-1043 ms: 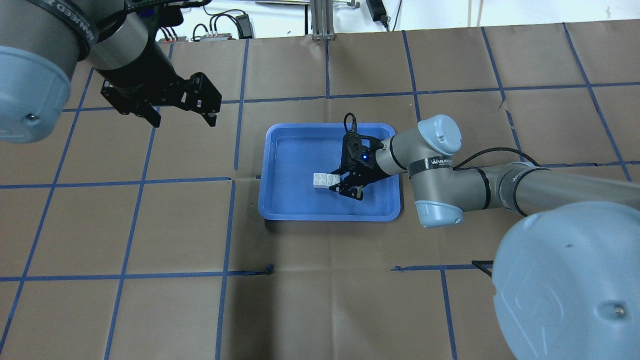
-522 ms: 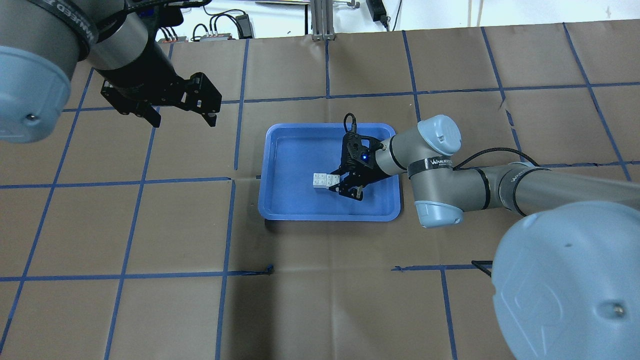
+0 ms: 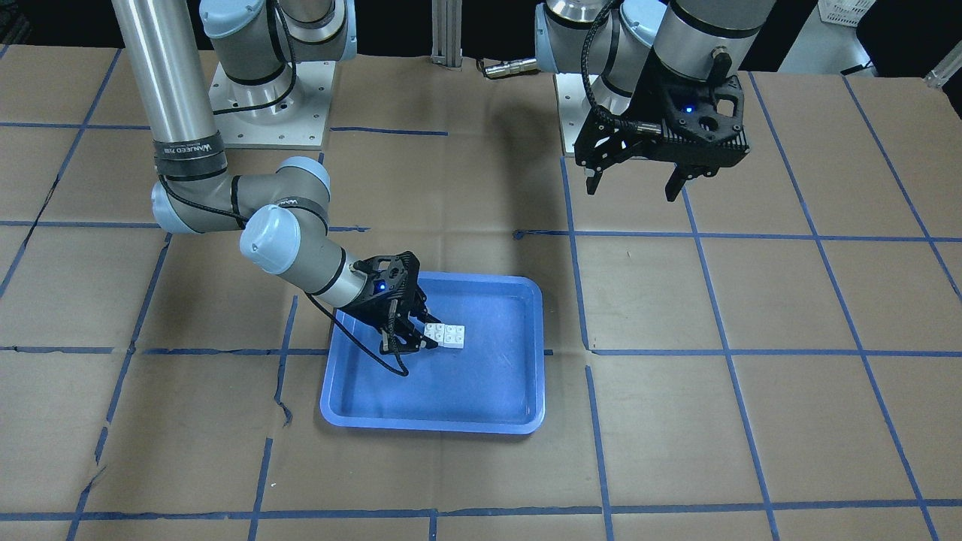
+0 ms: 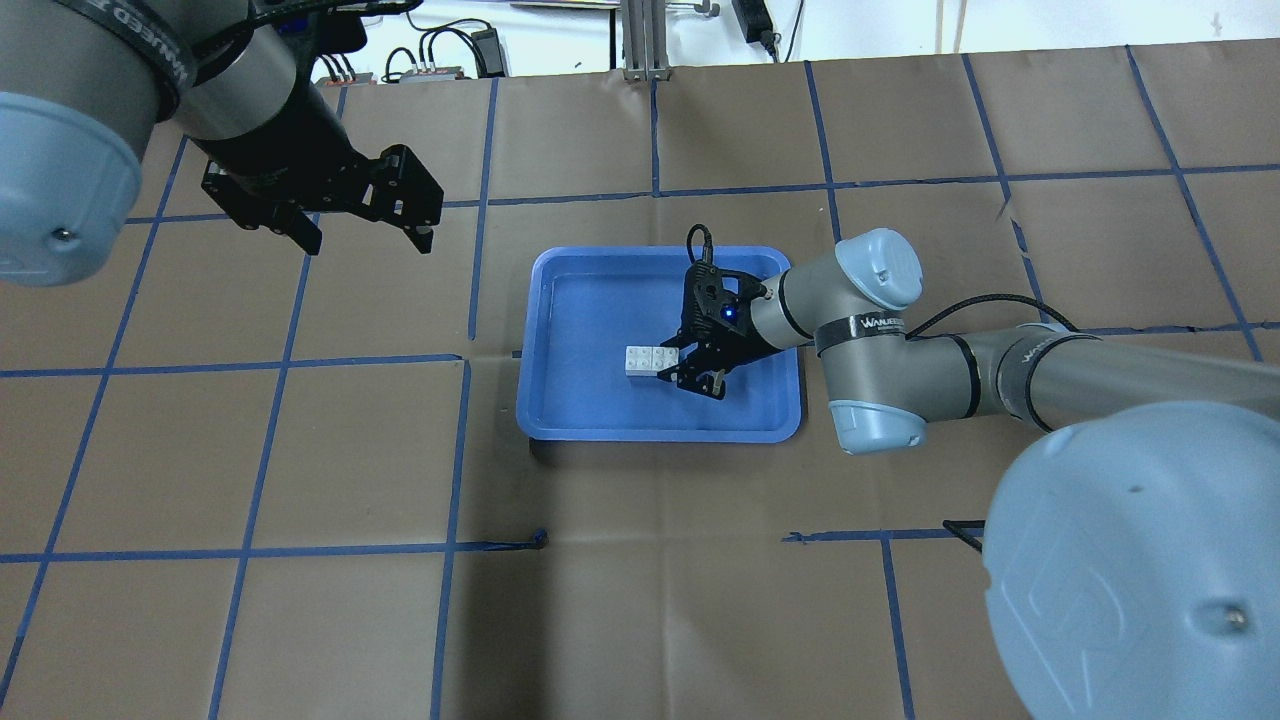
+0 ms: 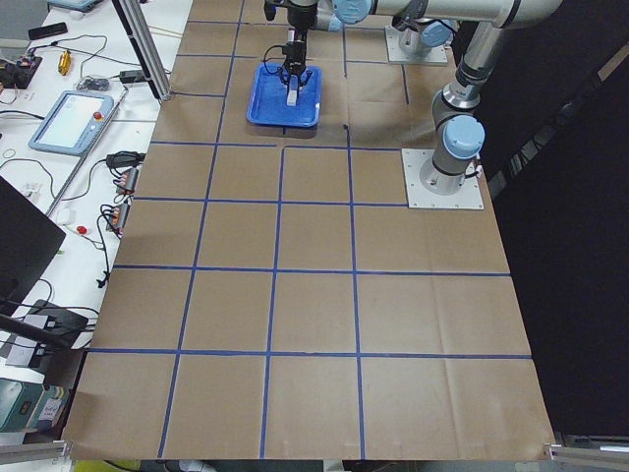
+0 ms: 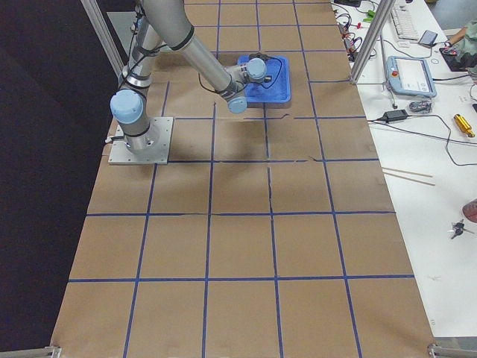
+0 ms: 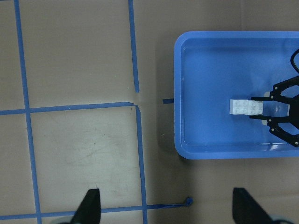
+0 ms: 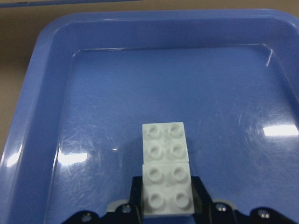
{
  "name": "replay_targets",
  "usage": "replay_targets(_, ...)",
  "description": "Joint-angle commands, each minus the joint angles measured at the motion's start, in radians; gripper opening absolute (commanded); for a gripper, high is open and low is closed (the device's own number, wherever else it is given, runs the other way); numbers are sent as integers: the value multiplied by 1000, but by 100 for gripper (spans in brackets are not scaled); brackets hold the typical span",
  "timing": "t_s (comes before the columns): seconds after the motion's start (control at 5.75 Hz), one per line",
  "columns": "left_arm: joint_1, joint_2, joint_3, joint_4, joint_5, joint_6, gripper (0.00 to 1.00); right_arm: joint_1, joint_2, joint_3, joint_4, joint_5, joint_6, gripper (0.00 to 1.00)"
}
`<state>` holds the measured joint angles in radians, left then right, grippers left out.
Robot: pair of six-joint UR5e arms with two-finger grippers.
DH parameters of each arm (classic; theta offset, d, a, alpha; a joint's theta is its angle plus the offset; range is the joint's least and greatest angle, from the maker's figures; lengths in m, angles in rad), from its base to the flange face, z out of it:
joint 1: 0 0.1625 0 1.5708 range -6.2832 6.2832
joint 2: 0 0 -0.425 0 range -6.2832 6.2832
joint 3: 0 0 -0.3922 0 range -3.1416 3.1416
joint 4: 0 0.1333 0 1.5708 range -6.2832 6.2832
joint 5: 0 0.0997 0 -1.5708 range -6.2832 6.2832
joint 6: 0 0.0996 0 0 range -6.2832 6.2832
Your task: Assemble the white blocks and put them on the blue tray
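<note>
- The white blocks (image 8: pixel 166 158) sit end to end as one piece on the floor of the blue tray (image 4: pixel 600 432), around the middle of the overhead frame. I can't tell how they're joined, there's just a seam between them.
- The right tool (image 8: pixel 167 193) reaches in low from the right of that frame. Its fingers (image 8: pixel 198 191) are pinched in against both sides of the nearer brick, and the other brick sticks out front. Holding just one end makes sense, since it leaves the pair visible and the underside free to sit flat.
- The left tool (image 4: pixel 368 240) hangs at the upper left, well apart from the tray. It's spread wide with nothing in it, probably parked out of the way above the worktop (image 4: pixel 300 450).
- Looks to me like only the let-go is left.
</note>
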<state>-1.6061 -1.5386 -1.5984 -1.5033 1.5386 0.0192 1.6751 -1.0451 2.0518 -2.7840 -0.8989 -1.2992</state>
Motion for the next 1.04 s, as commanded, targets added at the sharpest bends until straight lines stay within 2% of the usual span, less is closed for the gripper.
replay_targets(0.0, 0, 0, -2, 0, 0, 1, 99, 0, 0, 1, 1, 0, 1, 32)
replay_targets(0.17, 0, 0, -2, 0, -2, 1, 99, 0, 0, -1, 1, 2, 1, 43)
replay_targets(0.35, 0, 0, -2, 0, 0, -1, 99, 0, 0, -1, 3, 3, 3, 59)
replay_targets(0.7, 0, 0, -2, 0, 0, 1, 99, 0, 0, -1, 3, 3, 3, 66)
replay_targets(0.87, 0, 0, -2, 0, 0, 1, 99, 0, -1, -2, 3, 2, 3, 94)
